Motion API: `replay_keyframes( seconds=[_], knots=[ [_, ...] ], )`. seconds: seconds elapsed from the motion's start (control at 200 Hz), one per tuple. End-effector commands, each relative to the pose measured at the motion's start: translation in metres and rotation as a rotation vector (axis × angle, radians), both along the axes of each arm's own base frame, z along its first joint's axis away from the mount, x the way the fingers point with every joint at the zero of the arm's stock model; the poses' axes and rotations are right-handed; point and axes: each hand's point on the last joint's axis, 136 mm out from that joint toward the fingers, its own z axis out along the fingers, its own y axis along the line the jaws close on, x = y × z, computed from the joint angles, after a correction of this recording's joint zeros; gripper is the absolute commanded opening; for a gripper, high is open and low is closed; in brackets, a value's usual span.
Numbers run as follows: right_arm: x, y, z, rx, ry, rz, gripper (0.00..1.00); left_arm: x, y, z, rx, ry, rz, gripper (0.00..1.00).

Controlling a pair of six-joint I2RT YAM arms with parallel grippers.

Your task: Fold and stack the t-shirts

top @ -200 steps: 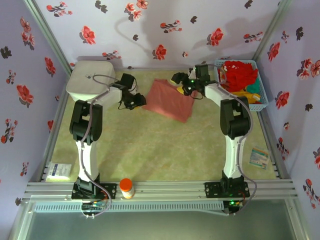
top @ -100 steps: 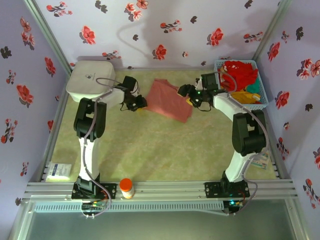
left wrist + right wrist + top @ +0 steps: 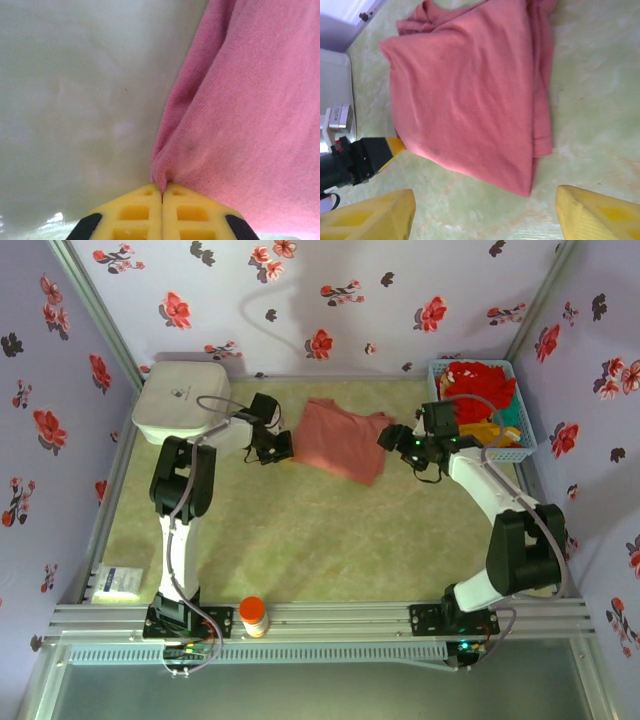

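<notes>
A salmon-pink t-shirt [image 3: 340,438] lies folded on the green table top, toward the back. My left gripper [image 3: 285,452] is at its left edge, shut on a pinch of the pink cloth [image 3: 165,172] between its yellow fingertips. My right gripper [image 3: 385,438] stands open just right of the shirt, nothing between its yellow fingers [image 3: 370,215]; the shirt's folded body [image 3: 470,100] lies ahead of it. More t-shirts, bright red [image 3: 478,385], orange-yellow [image 3: 482,432] and teal [image 3: 510,420], are heaped in the light-blue basket [image 3: 520,448] at the back right.
A white rounded plastic box [image 3: 180,400] sits at the back left, close behind the left arm. An orange-capped bottle [image 3: 252,615] stands on the front rail. A small packet [image 3: 118,580] lies front left and a card [image 3: 518,555] lies at the right edge.
The left gripper has closed onto the shirt's left edge. The right arm has drawn back to the right, off the shirt, and the shirt's right corner now lies spread.
</notes>
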Motion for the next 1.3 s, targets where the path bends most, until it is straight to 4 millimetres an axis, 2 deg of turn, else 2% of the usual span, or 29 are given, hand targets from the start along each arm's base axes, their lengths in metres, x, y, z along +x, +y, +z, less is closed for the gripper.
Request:
replay_keyframes(
  seconds=[0.0,0.255,0.54,0.7,0.81,0.825,0.87,0.975,1.045,1.17,1.295],
  knots=[
    [-0.008,-0.017,-0.01,-0.067,0.024,-0.03,0.74,-0.019,0.006,0.015,0.029,0.007,-0.023,0.0],
    [-0.012,-0.017,-0.022,-0.061,0.053,-0.032,0.74,-0.069,0.02,0.014,0.051,0.052,-0.031,0.0],
    [-0.017,-0.015,-0.033,-0.054,0.08,-0.017,0.73,-0.15,0.042,0.0,0.076,0.138,-0.033,0.0],
    [-0.019,-0.006,-0.039,-0.02,0.094,0.007,0.73,-0.187,0.057,-0.004,0.084,0.171,-0.015,0.0],
    [-0.022,0.01,-0.038,-0.001,0.093,0.057,0.73,-0.202,0.063,0.001,0.076,0.186,-0.007,0.0],
    [-0.023,0.013,-0.038,0.0,0.093,0.066,0.73,-0.204,0.063,0.003,0.075,0.191,-0.009,0.03],
    [-0.025,0.022,-0.037,-0.002,0.092,0.096,0.72,-0.205,0.064,0.011,0.073,0.189,-0.014,0.14],
    [-0.03,0.042,-0.036,-0.002,0.096,0.151,0.72,-0.194,0.065,0.039,0.071,0.148,-0.024,0.21],
    [-0.031,0.059,-0.035,0.026,0.092,0.173,0.71,-0.173,0.064,0.062,0.046,0.095,-0.016,0.23],
    [-0.029,0.089,-0.036,0.101,0.094,0.192,0.71,-0.135,0.062,0.09,0.025,0.05,-0.006,0.23],
    [-0.028,0.113,-0.047,0.144,0.106,0.207,0.7,-0.092,0.046,0.103,-0.054,-0.015,0.014,0.23]
  ],
)
